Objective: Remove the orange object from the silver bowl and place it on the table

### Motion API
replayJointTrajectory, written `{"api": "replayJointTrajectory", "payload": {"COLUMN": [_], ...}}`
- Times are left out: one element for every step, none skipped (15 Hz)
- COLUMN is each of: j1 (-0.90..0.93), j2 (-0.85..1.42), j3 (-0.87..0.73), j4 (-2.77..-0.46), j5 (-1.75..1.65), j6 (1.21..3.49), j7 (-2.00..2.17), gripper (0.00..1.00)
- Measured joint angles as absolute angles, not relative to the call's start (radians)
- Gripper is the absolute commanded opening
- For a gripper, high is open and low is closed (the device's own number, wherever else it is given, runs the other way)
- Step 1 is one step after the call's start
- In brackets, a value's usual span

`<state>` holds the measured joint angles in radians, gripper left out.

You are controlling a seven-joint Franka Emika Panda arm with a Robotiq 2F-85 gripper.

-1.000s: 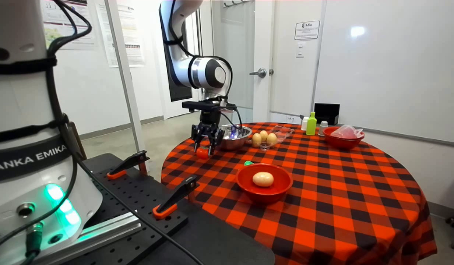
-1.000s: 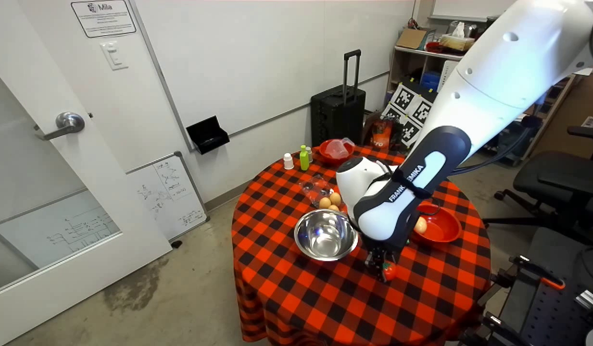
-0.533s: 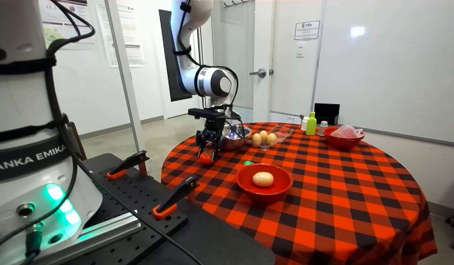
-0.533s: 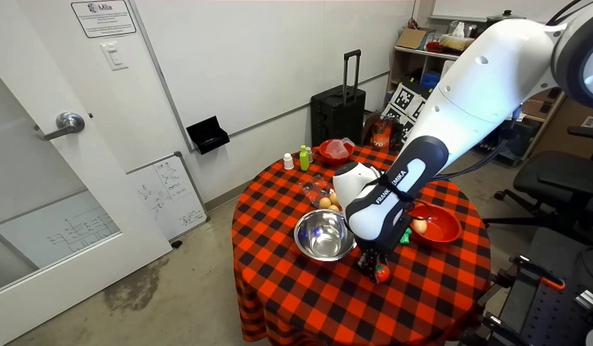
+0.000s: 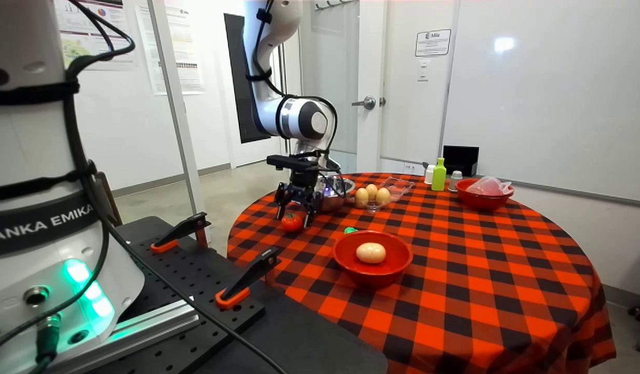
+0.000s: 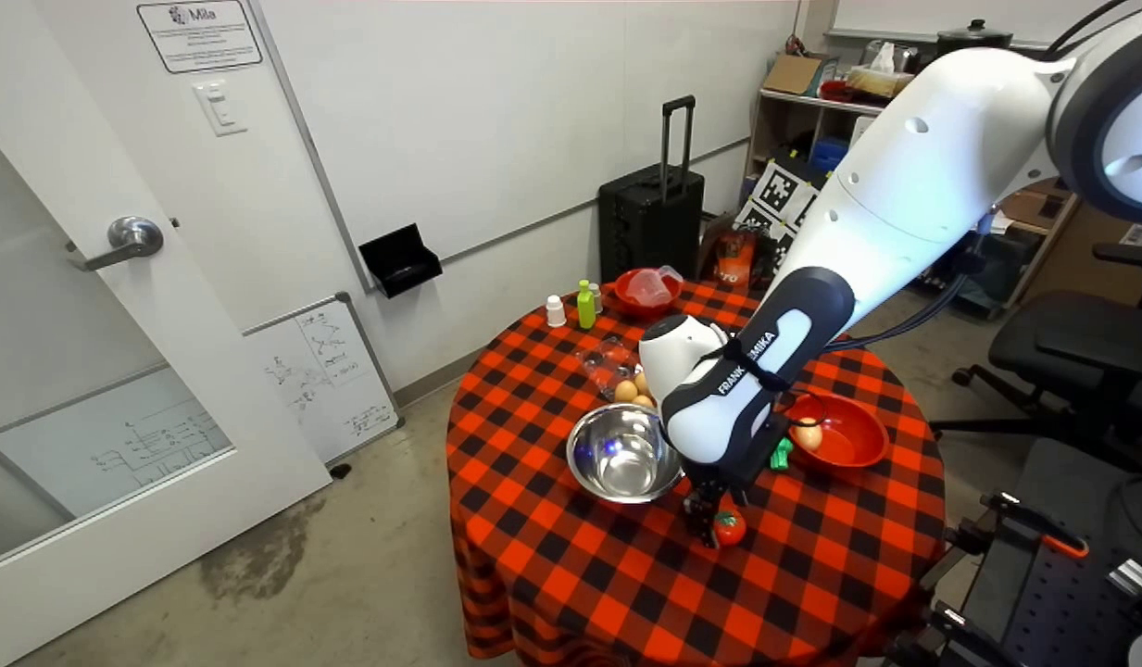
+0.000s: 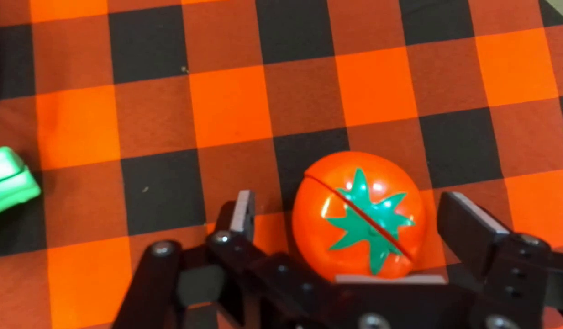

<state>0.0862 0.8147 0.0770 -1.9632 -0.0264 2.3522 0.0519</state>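
In an exterior view, the tomato lay on the table under the gripper. In an exterior view, the bowl stood near the tomato. In the wrist view, the fingers stood spread around the tomato (seamed across), gripping nothing.

The round table was covered by a red-and-black checked cloth. A red tomato with a green star-shaped marking sat directly on the cloth, near the silver bowl but apart from it. A green object lay just beside a red bowl, contact undetermined. A clear plastic carton lay near the silver bowl, three eggs at one end; whether these touched the cloth could not be told. Near the table's edge, a lime-green bottle stood upright between two small white-topped containers, a second red bowl just beside.
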Motion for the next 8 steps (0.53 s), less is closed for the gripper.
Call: {"api": "replayJointTrajectory", "payload": {"j1": [0.087,0.088,0.090,0.093,0.096,0.100,0.104,0.109], "j2": [0.814,0.811,0.805,0.794,0.778,0.757,0.732,0.705], "j3": [0.077,0.077,0.077,0.077,0.077,0.077,0.077,0.077], "j4": [-1.964,-1.964,-1.966,-1.970,-1.978,-1.990,-2.003,-2.017], "j5": [-0.026,-0.026,-0.026,-0.026,-0.026,-0.026,-0.026,-0.027], "j6": [2.352,2.353,2.353,2.353,2.353,2.352,2.351,2.348], "j7": [0.054,0.056,0.058,0.060,0.062,0.065,0.070,0.077], "gripper": [1.00,1.00,1.00,1.00,1.00,1.00,1.00,1.00]}}
